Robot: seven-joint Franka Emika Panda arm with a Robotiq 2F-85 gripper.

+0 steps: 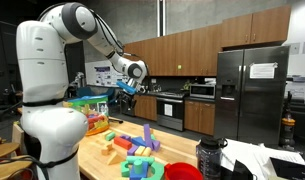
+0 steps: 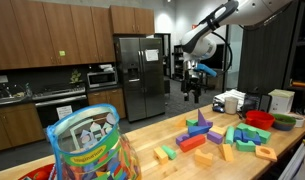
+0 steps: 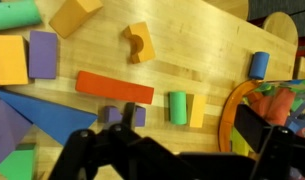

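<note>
My gripper (image 1: 127, 90) hangs well above the wooden table (image 1: 182, 145), open and holding nothing; it also shows in the other exterior view (image 2: 192, 86). Below it lie several coloured blocks (image 1: 132, 150) (image 2: 217, 135). In the wrist view the gripper (image 3: 189, 125) has its dark fingers (image 3: 254, 126) wide apart. Between them, far below, a green cylinder (image 3: 178, 107) stands next to a yellow block (image 3: 197, 110). A long red block (image 3: 114, 87), an orange arch (image 3: 140, 42) and a blue cylinder (image 3: 259, 65) lie further out.
A rainbow-coloured toy container (image 2: 87, 145) (image 3: 232, 110) stands at one end of the table. A red bowl (image 2: 259, 117), a green bowl (image 2: 284, 122), a dark bottle (image 1: 209, 158) and white boxes (image 2: 230, 100) sit at the other end. Kitchen cabinets and a fridge (image 1: 247, 90) stand behind.
</note>
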